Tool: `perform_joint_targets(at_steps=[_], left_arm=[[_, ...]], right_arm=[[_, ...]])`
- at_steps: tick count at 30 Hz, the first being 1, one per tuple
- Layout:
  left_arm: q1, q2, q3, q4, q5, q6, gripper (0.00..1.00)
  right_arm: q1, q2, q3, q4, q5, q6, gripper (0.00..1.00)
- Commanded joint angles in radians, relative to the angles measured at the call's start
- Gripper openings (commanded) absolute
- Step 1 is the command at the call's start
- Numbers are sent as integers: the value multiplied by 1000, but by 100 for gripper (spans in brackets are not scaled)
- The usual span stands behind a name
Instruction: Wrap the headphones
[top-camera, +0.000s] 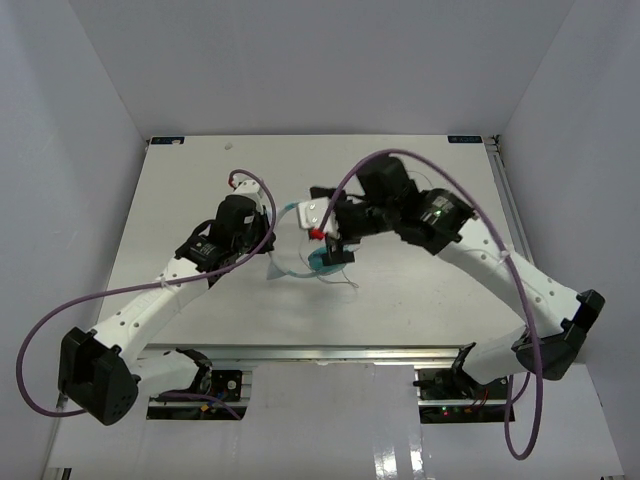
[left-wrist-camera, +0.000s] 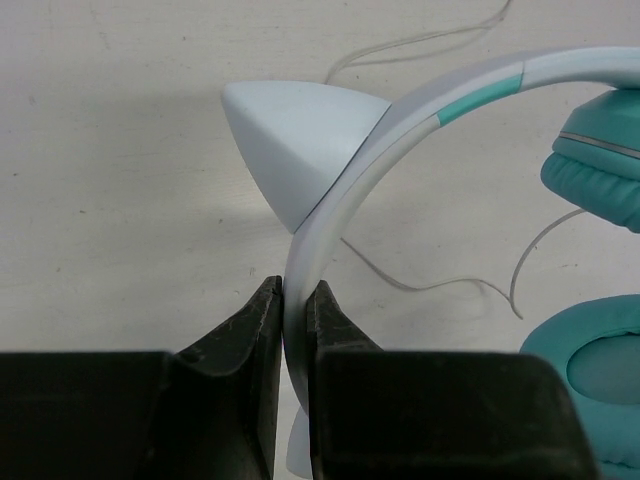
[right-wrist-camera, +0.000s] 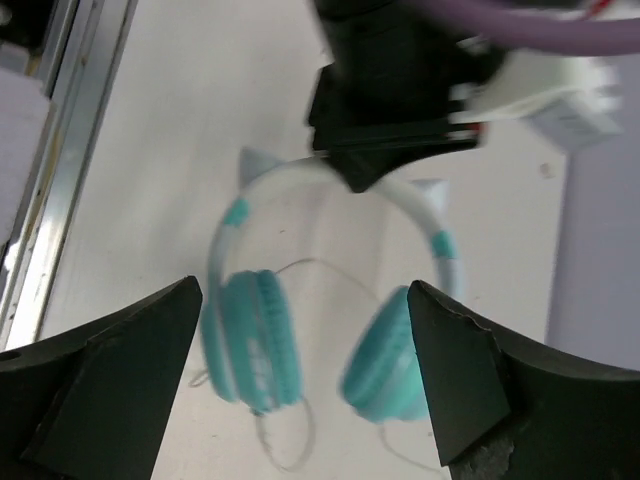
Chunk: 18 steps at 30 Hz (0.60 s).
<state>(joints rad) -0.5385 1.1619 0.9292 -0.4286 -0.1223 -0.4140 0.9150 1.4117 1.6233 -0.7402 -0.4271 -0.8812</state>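
Left pincer (top-camera: 268, 248), top view: arm stretched to mid-table (top-camera: 180, 200), at headphones (top-camera: 322, 262); right pincer (top-camera: 338, 248) just beside. Left wrist: jaws clamped on white headband (left-wrist-camera: 335, 200); cord (left-wrist-camera: 440, 285) loose on the table. Right wrist: fingers (right-wrist-camera: 120, 380) wide apart above blurred teal cups (right-wrist-camera: 255, 340).

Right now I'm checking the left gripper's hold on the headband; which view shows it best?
The left wrist view: the left gripper is shut on the white headband, close up and sharp. The right wrist view shows it blurred; the top view, too small to judge.

Robot lab: white-walled test enclosure (top-camera: 320, 70)
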Motion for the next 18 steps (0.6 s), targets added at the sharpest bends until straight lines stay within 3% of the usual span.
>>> perform_joint_targets(at_steps=[1,5,8,14,18], left_arm=[[-1,-100,-36,62,66,84,0],[-1,-164,-55,65,130,114,0],[-1,-200,-50,64,163,112,0],[-1,-243,2,67,201,31,0],[-1,-259,63,40,208,-18,0]], right_arm=[[-202,-39,158,-19,-229,-74,90],[-437,-23,98,-11,-544,-139,91],[-534,-40,-29,-31,-721,-230,91],[-551,-68,-287,-65,-817,-438,91],[-554,-54,-334,-59,-825,-511,91]])
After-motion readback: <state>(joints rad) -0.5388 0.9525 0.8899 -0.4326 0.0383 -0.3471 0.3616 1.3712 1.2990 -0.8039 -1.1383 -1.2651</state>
